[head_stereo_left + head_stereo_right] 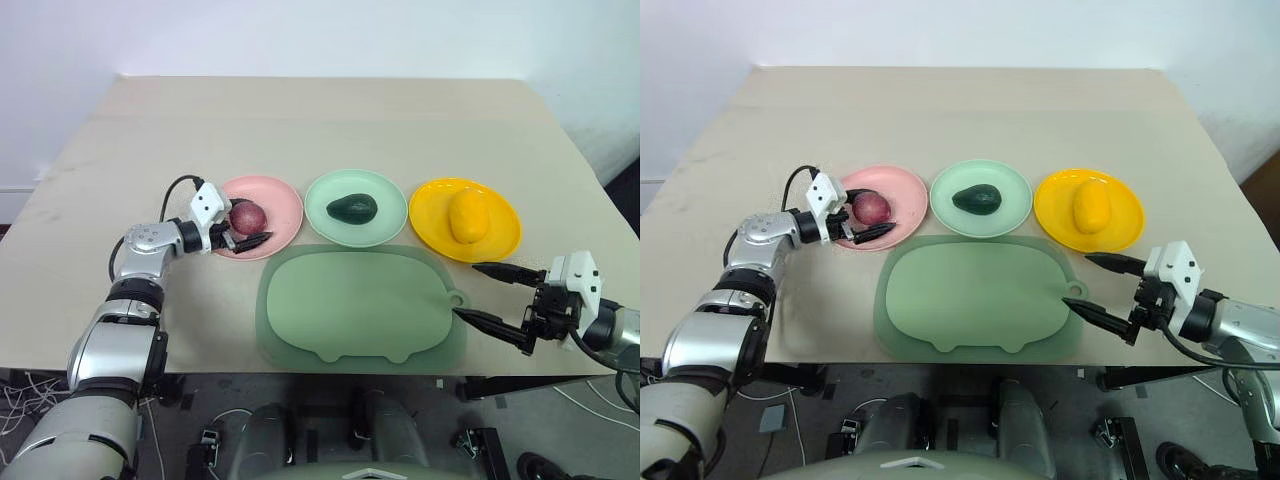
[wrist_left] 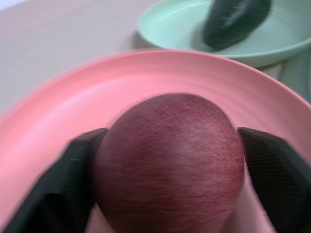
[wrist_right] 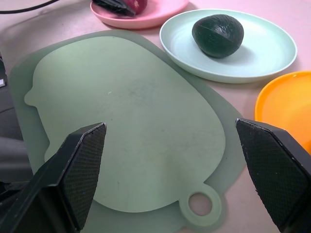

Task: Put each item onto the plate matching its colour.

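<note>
Red-purple fruit point(image 1: 248, 217): resting on the pink plate point(image 1: 283, 208), toward the plate's left side, between the left gripper's fingers.
Avocado point(image 1: 352, 208): lying in the middle of the mint green plate point(image 1: 322, 200).
Mango point(image 1: 465, 216): lying on the yellow-orange plate point(image 1: 430, 214), near its centre.
Left gripper point(image 1: 240, 228): fingers spread to either side of the red-purple fruit; the left wrist view shows one close against the fruit and a sliver of pink plate between it and the other; whether either presses on it cannot be told. The fruit sits on the plate, not lifted.
Right gripper point(image 1: 1098, 285): wide open, empty, hovering by the table's near right edge, just beside the green mat's point(image 1: 360, 300) loop.
Step in hand: judged to be the release of the last fruit; all three items appear to lie on matching plates.
Doing it well: draw the left gripper straight back along its own line, fingers kept spread, so neither pad drags the round fruit, which would likely roll. Lift slightly to clear the plate rim first.
Edges: the pink plate's near rim lies under the left fingers; the mat's far edge just meets the plates' near rims.
Open room: bare table point(image 1: 120, 180) to the left of the pink plate gives a free retreat path; far half of the table also bare.
</note>
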You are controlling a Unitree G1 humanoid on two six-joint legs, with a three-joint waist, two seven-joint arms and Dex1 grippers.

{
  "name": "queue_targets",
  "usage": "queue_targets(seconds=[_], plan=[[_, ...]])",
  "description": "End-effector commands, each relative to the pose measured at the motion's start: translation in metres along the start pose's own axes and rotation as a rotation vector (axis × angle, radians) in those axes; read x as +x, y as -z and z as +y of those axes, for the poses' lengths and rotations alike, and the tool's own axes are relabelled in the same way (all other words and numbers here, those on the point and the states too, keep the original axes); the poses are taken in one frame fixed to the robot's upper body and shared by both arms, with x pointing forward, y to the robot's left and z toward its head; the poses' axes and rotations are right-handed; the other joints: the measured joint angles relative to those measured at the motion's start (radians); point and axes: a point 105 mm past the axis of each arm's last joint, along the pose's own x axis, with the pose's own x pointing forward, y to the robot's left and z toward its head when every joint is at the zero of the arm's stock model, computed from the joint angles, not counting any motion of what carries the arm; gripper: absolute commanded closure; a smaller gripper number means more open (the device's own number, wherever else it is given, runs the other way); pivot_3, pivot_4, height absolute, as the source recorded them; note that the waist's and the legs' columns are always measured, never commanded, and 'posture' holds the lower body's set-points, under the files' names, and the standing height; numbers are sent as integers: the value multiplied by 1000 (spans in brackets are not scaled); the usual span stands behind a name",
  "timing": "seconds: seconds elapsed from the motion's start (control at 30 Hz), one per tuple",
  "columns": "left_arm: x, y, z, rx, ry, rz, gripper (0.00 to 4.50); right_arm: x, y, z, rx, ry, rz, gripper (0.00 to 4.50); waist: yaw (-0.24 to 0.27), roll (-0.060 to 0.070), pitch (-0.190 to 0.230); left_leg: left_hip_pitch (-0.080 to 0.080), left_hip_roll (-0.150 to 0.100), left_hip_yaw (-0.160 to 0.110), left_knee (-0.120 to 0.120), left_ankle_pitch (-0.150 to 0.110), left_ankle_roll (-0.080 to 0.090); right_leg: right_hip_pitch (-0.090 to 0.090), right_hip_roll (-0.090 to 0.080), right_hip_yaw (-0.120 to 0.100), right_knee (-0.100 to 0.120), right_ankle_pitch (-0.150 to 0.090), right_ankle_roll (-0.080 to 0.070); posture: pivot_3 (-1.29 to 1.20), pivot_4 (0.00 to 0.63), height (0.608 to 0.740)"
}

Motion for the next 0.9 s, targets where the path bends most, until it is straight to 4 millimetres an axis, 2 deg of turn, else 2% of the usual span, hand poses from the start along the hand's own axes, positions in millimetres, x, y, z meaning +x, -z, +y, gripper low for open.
queue_targets(seconds=[0.03,0.2,0.3,0.37,0.5,0.67,0.77,0.9], plan=[[-11,-34,20,34,-43,-117,27,0,-3,0,-10,-4,-25,0,0,0,0,0,0,0,0,0,0,0,0,0,0,0,0,0,150,733],[-39,-67,34,86,-70,-214,27,2,-1,-5,1,-6,-33,0,-1,0,0,0,0,0,0,0,0,0,0,0,1,0,0,0,150,733],[-66,-82,32,104,-81,-246,27,3,2,-9,0,-5,-36,0,-6,1,0,1,0,0,-1,0,0,0,0,1,1,0,0,0,150,733],[-89,-83,25,91,-81,-239,27,3,2,-12,-5,0,-39,0,-7,1,0,2,0,0,-1,0,0,0,0,1,2,0,0,0,150,733],[-139,-60,-3,9,-75,-157,27,-4,5,-25,-14,30,-33,0,-14,1,0,2,2,0,-1,0,0,-1,0,2,2,0,0,0,150,733],[-185,-24,-34,-60,-134,-52,27,-21,13,-40,-18,69,-20,0,2,1,0,2,2,0,-1,0,0,0,-1,2,1,0,0,0,150,733],[-198,-8,-43,-89,-184,-17,27,-31,19,-48,-15,107,-12,0,11,1,0,1,2,0,-1,0,0,0,-2,1,1,-2,-2,0,150,733],[-200,19,-53,-117,-253,11,27,-47,34,-62,3,191,18,0,16,2,-1,1,1,0,-1,0,0,0,-2,1,1,-2,-2,0,150,733]])
